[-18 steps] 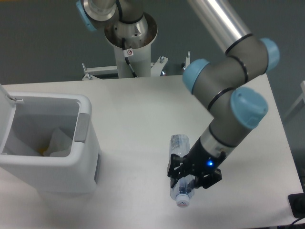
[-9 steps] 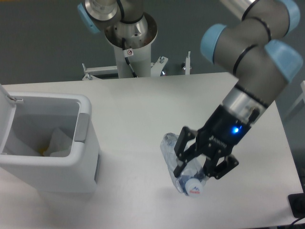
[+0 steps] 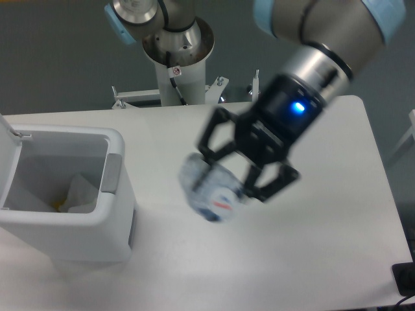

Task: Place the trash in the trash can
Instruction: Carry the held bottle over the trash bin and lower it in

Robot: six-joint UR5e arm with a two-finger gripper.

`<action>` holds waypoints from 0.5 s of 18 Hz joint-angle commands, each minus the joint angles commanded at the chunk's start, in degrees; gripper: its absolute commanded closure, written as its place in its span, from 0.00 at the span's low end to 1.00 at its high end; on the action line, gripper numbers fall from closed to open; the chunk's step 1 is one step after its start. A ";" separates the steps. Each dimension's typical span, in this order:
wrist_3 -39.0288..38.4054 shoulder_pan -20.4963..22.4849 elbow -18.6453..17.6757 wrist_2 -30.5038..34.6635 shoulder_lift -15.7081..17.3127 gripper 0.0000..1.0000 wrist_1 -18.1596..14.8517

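Observation:
The crushed clear bluish bottle [image 3: 211, 191], one piece of the trash, hangs above the table, blurred, its white cap end toward the camera. My gripper [image 3: 227, 178] is shut on it, black fingers on either side, and sits high over the middle of the table. The white trash can [image 3: 110, 214] stands at the left with its lid open; something pale and crumpled [image 3: 81, 191] lies inside it. The bottle is right of the can's rim, apart from it.
The arm's base column [image 3: 176, 58] rises behind the table's far edge. A metal bracket [image 3: 139, 97] sits at that edge. A dark object [image 3: 405, 278] shows at the lower right corner, off the table.
The gripper has lifted the bottle off the table and carried it up and to the left, toward the trash can. The arm has come closer to the camera.

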 joint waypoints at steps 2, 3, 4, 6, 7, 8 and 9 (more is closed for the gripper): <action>0.35 -4.13 -2.90 0.44 0.71 0.85 3.23; 0.44 -5.37 -4.22 0.53 1.06 0.84 4.99; 0.44 -6.60 -5.89 0.70 1.07 0.83 7.97; 0.44 -8.54 -7.22 1.32 1.07 0.82 10.36; 0.53 -9.24 -7.48 2.02 1.07 0.81 10.81; 0.70 -9.77 -7.66 2.63 0.98 0.81 11.42; 1.92 -10.56 -8.62 2.99 0.98 0.80 12.73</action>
